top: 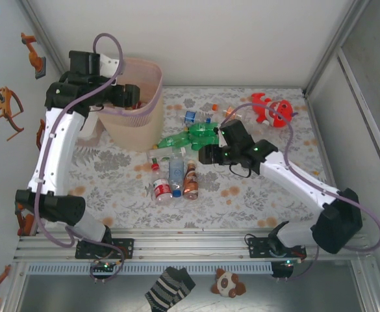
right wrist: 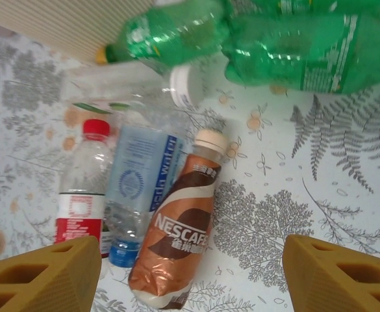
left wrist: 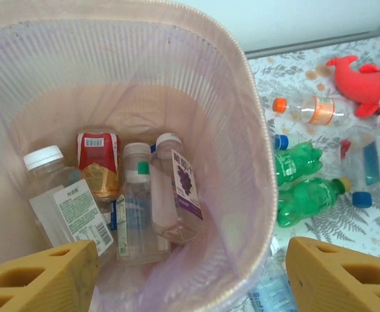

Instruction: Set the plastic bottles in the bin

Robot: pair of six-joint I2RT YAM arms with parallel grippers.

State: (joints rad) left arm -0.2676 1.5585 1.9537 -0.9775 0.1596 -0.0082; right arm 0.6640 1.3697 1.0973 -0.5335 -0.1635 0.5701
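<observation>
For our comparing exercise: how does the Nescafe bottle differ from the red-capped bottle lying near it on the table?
The Nescafe bottle is wrapped in a brown sleeve; the red-capped bottle is clear with a red-and-white label. The Nescafe bottle's cap is cream, the other's red. Both lie flat, capped, flanking a blue-labelled bottle.

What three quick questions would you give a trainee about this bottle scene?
1. True or false: the bin already holds bottles.
2. The cap of the Nescafe bottle is: A red, B white, C blue.
3. Fill in: the red toy lies near the far ___ corner of the table.
Key: 1 true; 2 B; 3 right.
</observation>
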